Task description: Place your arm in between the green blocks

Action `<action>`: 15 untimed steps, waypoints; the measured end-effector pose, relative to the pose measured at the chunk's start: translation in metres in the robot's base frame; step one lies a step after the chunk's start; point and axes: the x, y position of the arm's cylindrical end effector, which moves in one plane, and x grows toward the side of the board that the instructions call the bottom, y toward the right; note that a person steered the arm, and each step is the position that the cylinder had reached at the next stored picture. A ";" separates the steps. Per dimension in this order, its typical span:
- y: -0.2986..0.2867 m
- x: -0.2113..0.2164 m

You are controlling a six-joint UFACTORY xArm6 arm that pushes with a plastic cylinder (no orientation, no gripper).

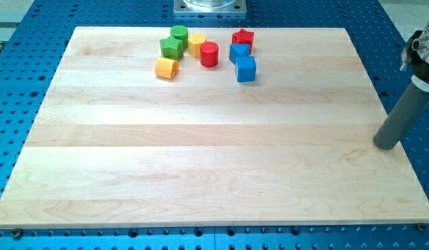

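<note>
A green cylinder (178, 33) and a green star-shaped block (171, 48) sit close together near the view's top, left of centre; the star is just below and left of the cylinder. My tip (386, 145) rests at the board's right edge, far to the right of and below both green blocks. The rod rises up and to the right out of the view.
A yellow block (196, 44) and a red cylinder (209, 54) sit right of the green blocks. A yellow cylinder (166, 68) lies below them. A red star (242, 38) and two blue blocks (239, 52) (246, 69) stand further right. The wooden board (200, 153) lies on a blue perforated table.
</note>
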 end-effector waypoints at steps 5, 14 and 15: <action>0.007 -0.111; -0.300 -0.286; -0.335 -0.282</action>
